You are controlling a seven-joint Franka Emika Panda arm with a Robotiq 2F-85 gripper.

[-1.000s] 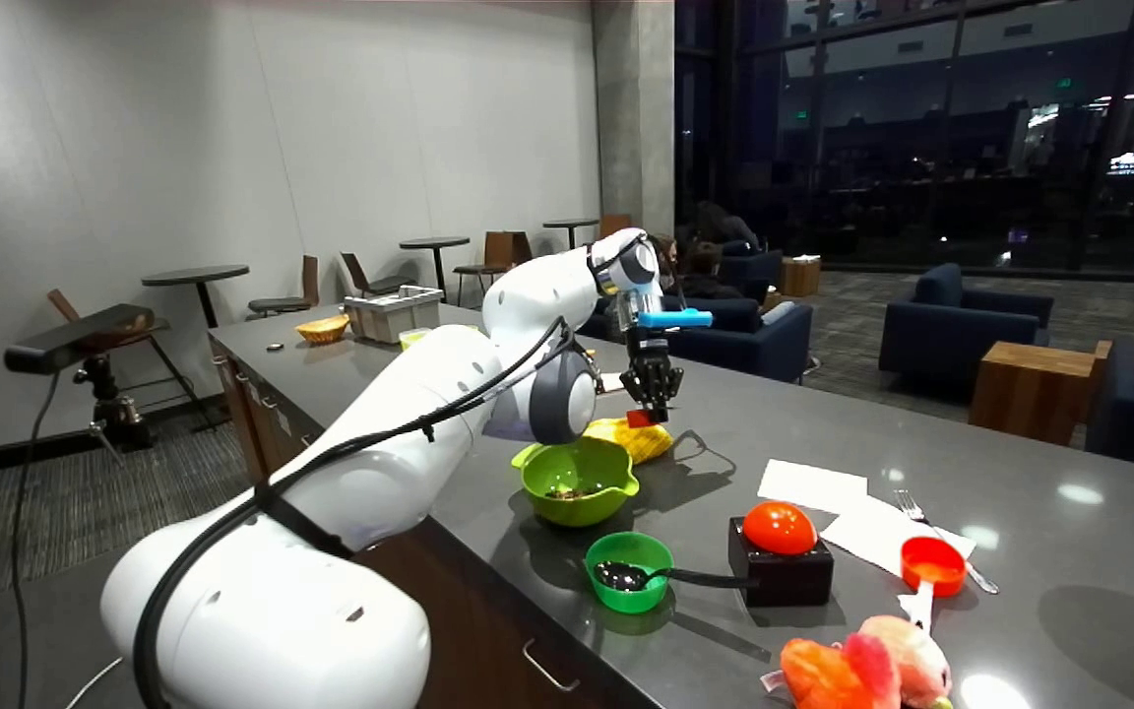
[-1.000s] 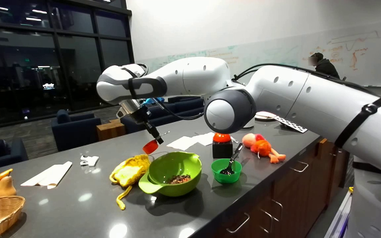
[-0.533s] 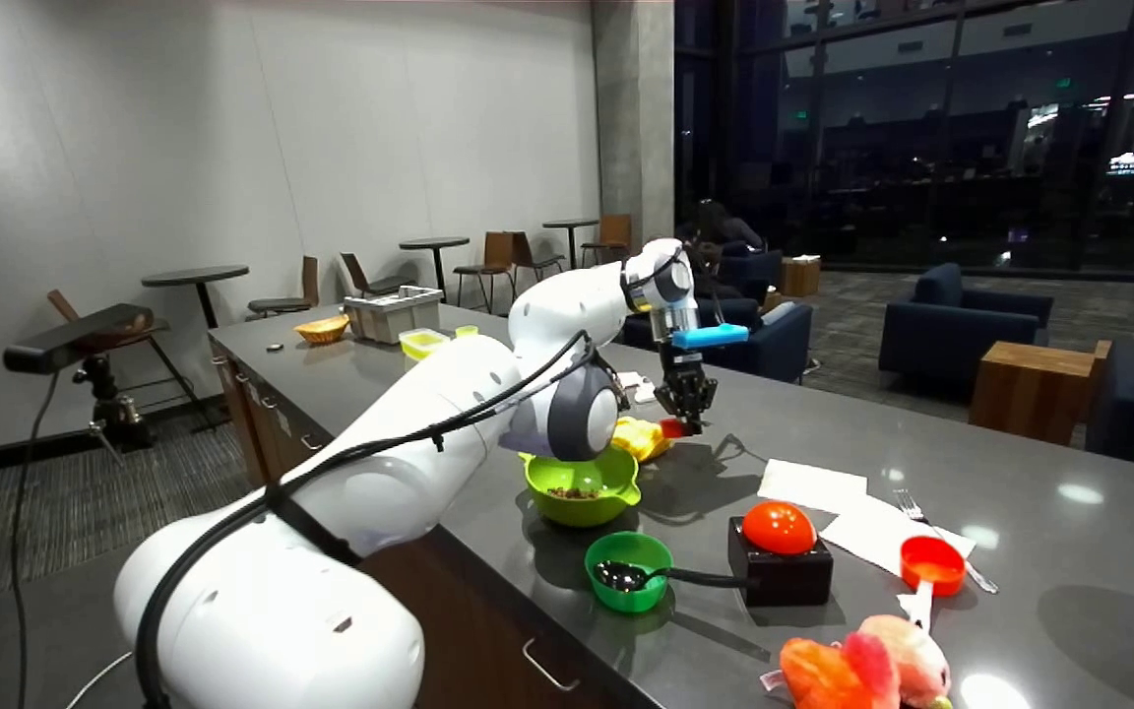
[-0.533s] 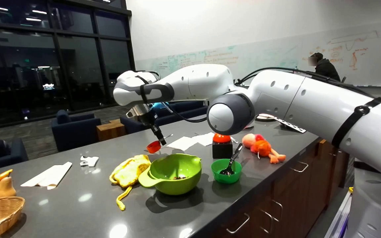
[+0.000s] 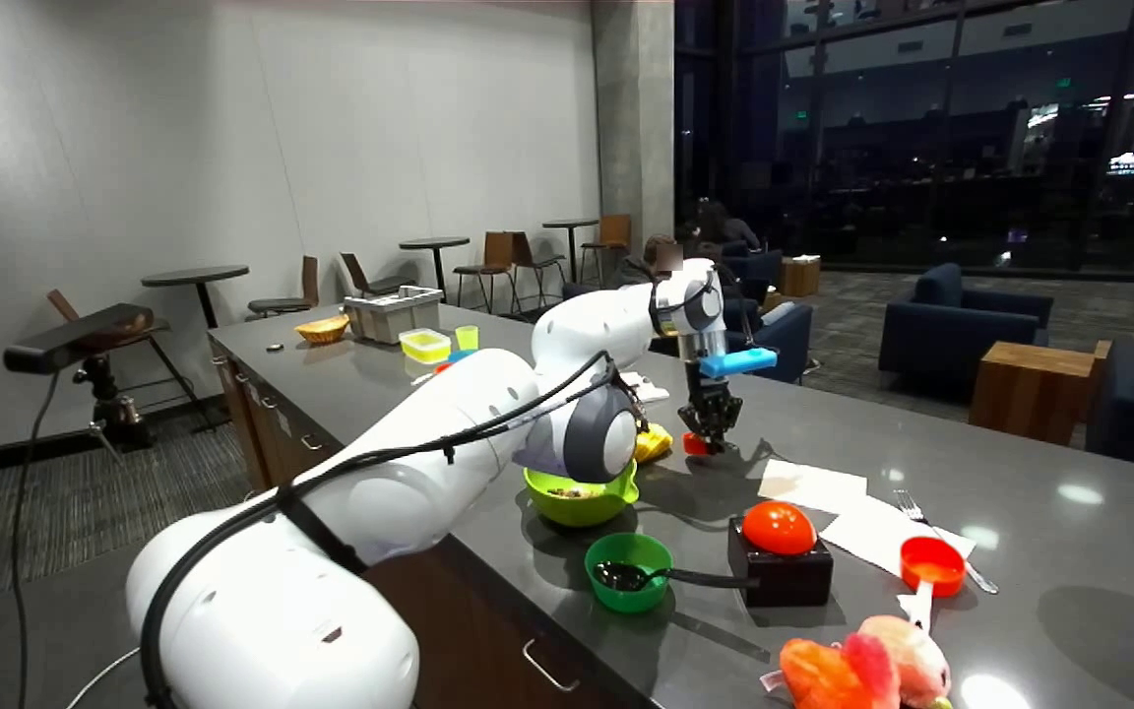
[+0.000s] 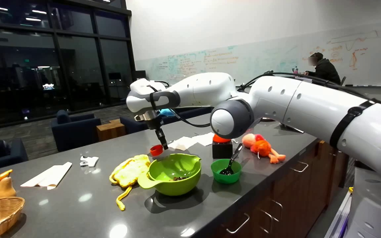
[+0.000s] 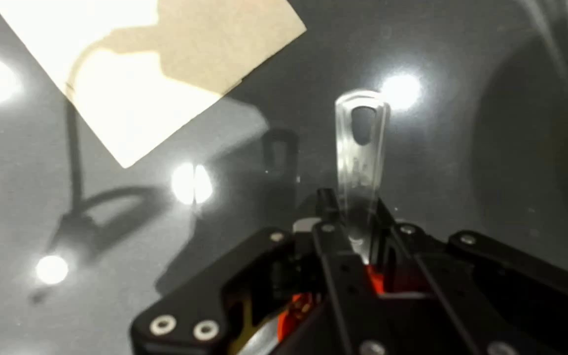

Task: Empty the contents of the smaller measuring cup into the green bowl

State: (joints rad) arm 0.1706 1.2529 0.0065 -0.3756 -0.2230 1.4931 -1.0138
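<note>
The smaller measuring cup (image 6: 156, 150), red with a clear handle (image 7: 361, 162), hangs above the counter with its mouth upward and nearly level. My gripper (image 6: 166, 147) is shut on that handle, which passes between the fingertips in the wrist view. Parts of the red cup (image 7: 289, 320) show behind the fingers, with some brownish bits inside; the rest is hidden by the gripper. The green bowl (image 6: 174, 189) stands on the counter with dark bits in its bottom. In an exterior view the cup (image 5: 694, 444) is beyond the bowl (image 5: 582, 511), beside its rim rather than over it.
A yellow plush (image 6: 131, 170) lies against the bowl. Nearby stand a dark-green tub (image 6: 226, 177) holding a black spoon and a red button on a black box (image 5: 781, 571). Napkins (image 5: 811, 484), a fork (image 5: 910, 505), a bigger red cup (image 5: 933, 566) and an orange plush (image 5: 838, 675) lie further along.
The gripper and cup have moved down and to the right in both exterior views. The cup has turned from tilted to nearly level. The bowl has stayed in place.
</note>
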